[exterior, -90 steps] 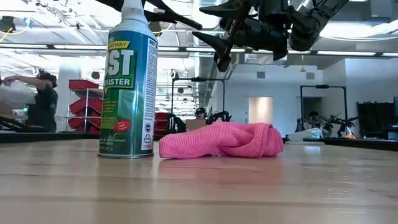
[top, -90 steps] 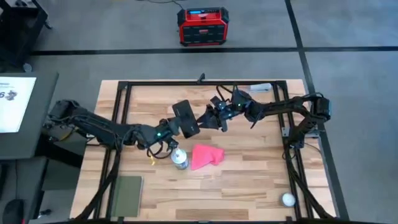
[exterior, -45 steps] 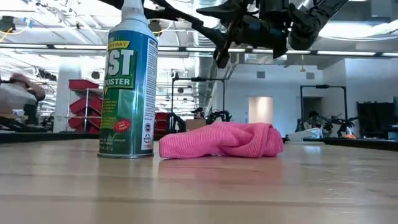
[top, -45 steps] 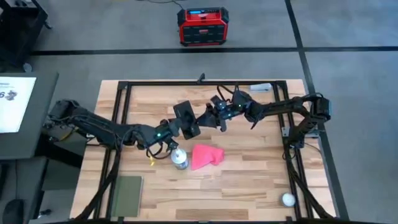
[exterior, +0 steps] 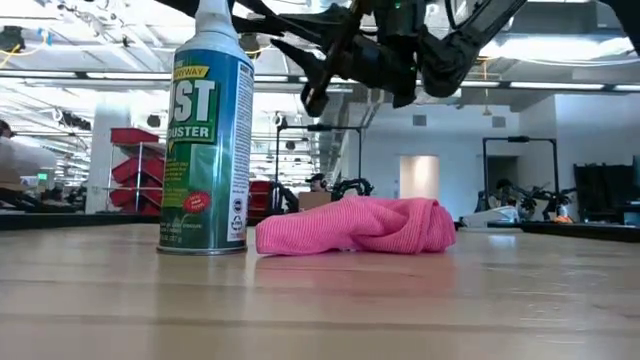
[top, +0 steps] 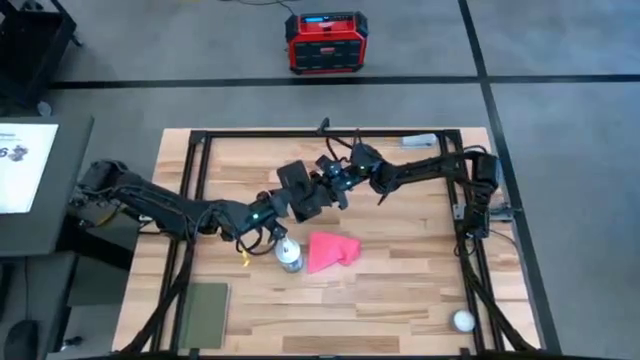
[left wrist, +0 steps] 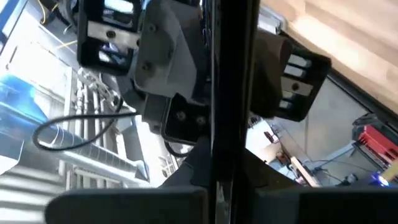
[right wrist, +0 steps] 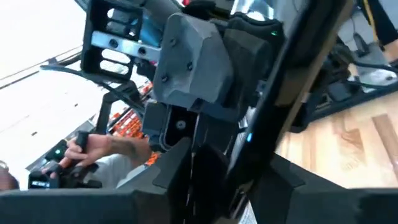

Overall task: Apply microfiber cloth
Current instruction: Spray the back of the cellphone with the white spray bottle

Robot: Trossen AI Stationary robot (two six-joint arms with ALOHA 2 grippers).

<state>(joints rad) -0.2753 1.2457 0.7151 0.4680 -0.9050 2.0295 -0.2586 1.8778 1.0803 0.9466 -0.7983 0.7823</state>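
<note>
Microfiber cloth [top: 330, 251], bright pink and bunched into a low heap, lies near the middle of the wooden table [top: 400, 300], touched by neither arm; in the low view it [exterior: 355, 227] sits just beside a green-and-white duster spray can [exterior: 206, 140], which stands upright; from above the can [top: 289, 257] is on the cloth's left-edge side. Left gripper [top: 286, 203] is raised over the table, farther toward the far edge than the cloth, gripping a black phone [top: 298, 190] by one end; in the left wrist view the phone [left wrist: 229, 93] shows edge-on between the fingers. Right gripper [top: 333, 186] has reached in from the right edge and meets the phone's other side; its fingers stand narrow against the phone, though whether they truly clamp it I cannot tell. In the low view both grippers hang high above the cloth, well apart from it. A dull green pad [top: 205, 312] lies by the near-left corner; a white ball [top: 462, 320] rests by the near-right corner; a red-and-black box [top: 328, 42] stands on the floor past the far edge.
</note>
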